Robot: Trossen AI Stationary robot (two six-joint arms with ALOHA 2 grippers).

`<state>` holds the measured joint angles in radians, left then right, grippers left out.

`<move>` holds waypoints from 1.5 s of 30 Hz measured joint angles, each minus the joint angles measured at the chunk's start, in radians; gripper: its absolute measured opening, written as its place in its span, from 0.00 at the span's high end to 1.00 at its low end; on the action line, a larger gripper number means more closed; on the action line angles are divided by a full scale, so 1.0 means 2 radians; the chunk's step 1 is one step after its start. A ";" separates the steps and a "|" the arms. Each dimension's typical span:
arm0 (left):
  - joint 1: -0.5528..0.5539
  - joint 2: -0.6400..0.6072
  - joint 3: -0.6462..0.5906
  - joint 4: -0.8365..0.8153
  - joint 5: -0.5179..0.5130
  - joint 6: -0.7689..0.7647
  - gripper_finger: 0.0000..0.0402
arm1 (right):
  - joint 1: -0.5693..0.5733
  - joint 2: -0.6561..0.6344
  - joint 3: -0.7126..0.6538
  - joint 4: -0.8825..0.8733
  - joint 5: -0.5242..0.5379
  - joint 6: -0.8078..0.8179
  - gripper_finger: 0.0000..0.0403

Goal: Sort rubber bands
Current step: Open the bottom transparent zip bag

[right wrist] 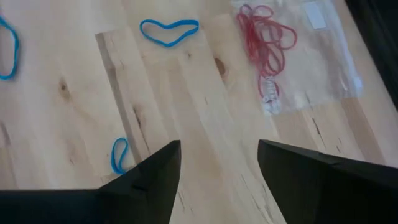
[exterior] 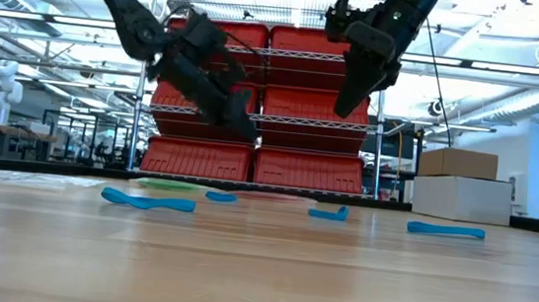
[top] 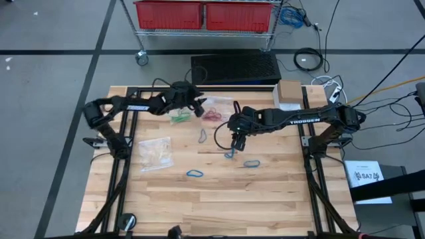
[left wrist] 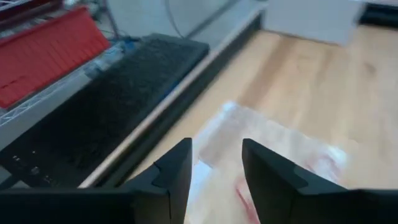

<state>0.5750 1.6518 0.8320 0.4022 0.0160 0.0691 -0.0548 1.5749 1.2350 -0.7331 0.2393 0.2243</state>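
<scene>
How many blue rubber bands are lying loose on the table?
4, possibly more hidden. One blue band lies nearest the front edge, one to its right, one under the right claw, and a paler one mid-table.

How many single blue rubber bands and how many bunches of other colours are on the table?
blue rubber bands, lying singly: 4
red bunch, bands inside too tangled to count: 1
green bunch: 1
Total: 6

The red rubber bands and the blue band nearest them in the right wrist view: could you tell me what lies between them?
Only bare wood lies between the red rubber bands and the blue band in the right wrist view.
</scene>
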 joint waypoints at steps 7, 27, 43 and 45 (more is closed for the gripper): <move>-0.030 -0.139 0.000 -0.251 0.020 0.062 0.68 | 0.001 0.000 0.000 0.002 -0.002 -0.009 0.50; -0.331 -0.269 -0.070 -0.648 -0.075 -0.184 0.98 | 0.052 0.000 0.000 0.030 -0.003 -0.017 0.78; -0.337 -0.135 -0.123 -0.487 -0.102 -0.213 0.99 | 0.055 0.000 0.000 0.032 -0.003 -0.023 0.79; -0.335 -0.117 -0.123 -0.456 -0.106 -0.200 0.99 | 0.055 0.000 0.000 0.032 -0.003 -0.023 0.79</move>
<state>-0.0950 1.4186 0.5858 -0.5099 -0.1959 -0.3316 0.0544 1.5745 1.2354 -0.6697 0.2333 0.1791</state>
